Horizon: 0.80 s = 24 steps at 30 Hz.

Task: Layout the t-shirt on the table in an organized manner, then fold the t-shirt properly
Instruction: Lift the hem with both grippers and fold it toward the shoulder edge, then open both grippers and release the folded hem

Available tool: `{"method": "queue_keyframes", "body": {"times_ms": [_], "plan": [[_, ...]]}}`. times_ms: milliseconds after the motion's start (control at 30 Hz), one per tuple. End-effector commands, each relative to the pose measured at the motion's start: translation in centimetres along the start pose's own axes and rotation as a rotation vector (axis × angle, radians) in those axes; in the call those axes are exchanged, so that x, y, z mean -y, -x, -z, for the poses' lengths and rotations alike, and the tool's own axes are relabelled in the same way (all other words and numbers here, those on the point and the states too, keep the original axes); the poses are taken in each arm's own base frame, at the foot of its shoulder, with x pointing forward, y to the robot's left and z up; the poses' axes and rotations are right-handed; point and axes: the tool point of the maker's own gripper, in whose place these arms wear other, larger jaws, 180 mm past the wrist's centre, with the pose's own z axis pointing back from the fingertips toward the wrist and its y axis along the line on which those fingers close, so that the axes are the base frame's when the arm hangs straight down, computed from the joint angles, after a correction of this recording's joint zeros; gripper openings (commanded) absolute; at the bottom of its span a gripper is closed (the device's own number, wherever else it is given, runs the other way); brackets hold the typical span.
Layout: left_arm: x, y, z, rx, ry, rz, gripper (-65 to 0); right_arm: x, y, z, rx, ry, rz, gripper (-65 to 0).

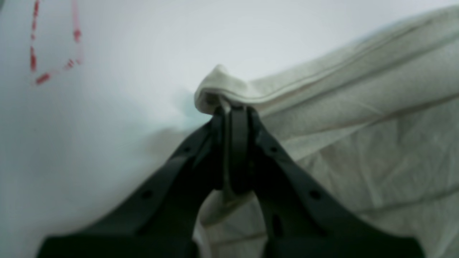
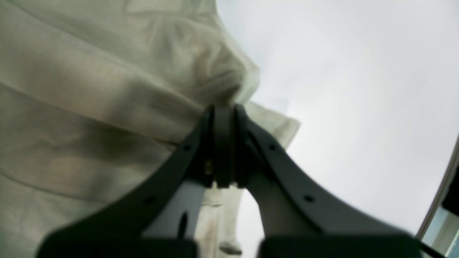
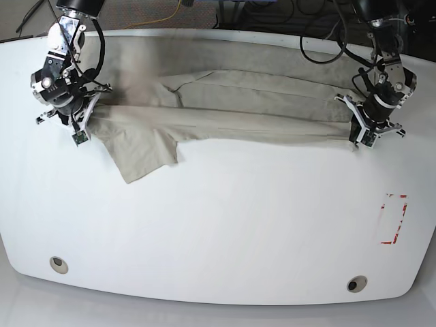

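- A wide white table (image 3: 225,225) with rounded corners fills the base view; its lower half is bare and offers open room.
- The khaki t-shirt (image 3: 231,109) lies stretched as a long, wrinkled band across the upper part of the frame, from upper left to upper right, near the table's far edge.
- One flap of the cloth hangs down toward the centre-left of the frame, lying flat on the table.
- The right gripper (image 3: 80,122), at the upper left of the base view, has its jaws pressed together on the t-shirt's left end; its wrist view shows bunched fabric pinched at the fingertips.
- The left gripper (image 3: 360,133), at the upper right of the base view, has its jaws pressed together on the t-shirt's hemmed edge, which folds over its tips in the wrist view.
- A red tape rectangle (image 3: 393,219) marks the table at the right, below the left gripper and well apart from the cloth.
- Two round grommet holes sit near the front edge: one (image 3: 58,265) at lower left, one (image 3: 355,284) at lower right.
- Cables (image 3: 320,41) trail behind the table's far edge at the top.
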Motion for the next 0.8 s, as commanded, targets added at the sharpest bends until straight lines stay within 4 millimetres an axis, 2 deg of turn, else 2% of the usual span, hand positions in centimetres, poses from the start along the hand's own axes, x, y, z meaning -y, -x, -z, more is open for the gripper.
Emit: {"method": "queue_keyframes", "body": {"times_ms": [0,100,133,200,233,267,333,367,400,467,567,633,767], "plan": [[-1.5,-0.4,-0.6,-0.003,-0.031,0.03,-56.0,0.4,-0.3,-0.4,0.017,0.016,-0.005,-65.0],[-1.8,0.2,-0.6,-0.043,-0.036,0.033,-46.7,0.0,0.3,-0.4,0.004,0.008,-0.004,-63.2],[-1.9,0.6,-0.7,-0.063,-0.038,0.032,-40.2,-0.2,0.6,-0.4,-0.004,0.003,-0.003,-59.0],[-1.9,0.8,-0.7,-0.076,-0.038,0.031,-33.9,-0.3,0.7,-0.4,-0.007,0.002,-0.003,-52.3],[-1.9,1.0,-0.7,-0.082,-0.038,0.032,-28.8,-0.3,0.7,-0.4,-0.006,0.003,-0.003,-44.8],[-1.9,1.0,-0.7,-0.082,-0.038,0.032,-27.2,-0.3,0.7,-0.4,-0.006,0.003,-0.003,-42.2],[-1.9,1.0,-0.8,-0.084,-0.038,0.033,-21.1,-0.1,0.7,-0.4,-0.006,0.007,-0.001,-28.0],[-2.0,1.1,-0.8,-0.085,-0.039,0.033,-20.1,-0.1,0.7,-0.5,-0.005,0.008,-0.001,-25.6],[-2.1,1.0,-0.8,-0.086,-0.042,0.037,-17.6,0.1,0.4,-0.7,0.004,0.017,-0.007,-18.9],[-3.1,1.3,-1.1,-0.102,-0.064,0.055,-15.2,0.4,-0.1,-1.2,0.019,0.033,-0.017,-11.5],[-4.3,1.6,-1.5,-0.117,-0.095,0.067,-13.8,1.3,-0.9,-2.0,0.049,0.066,-0.014,-5.9],[-5.0,0.9,-1.5,-0.106,-0.114,0.069,-13.8,2.1,-1.3,-2.4,0.064,0.09,0.0,-6.3],[-6.5,-0.5,-1.9,-0.075,-0.159,0.072,-13.8,3.5,-3.5,-2.7,0.119,0.12,0.021,-6.7]]}}
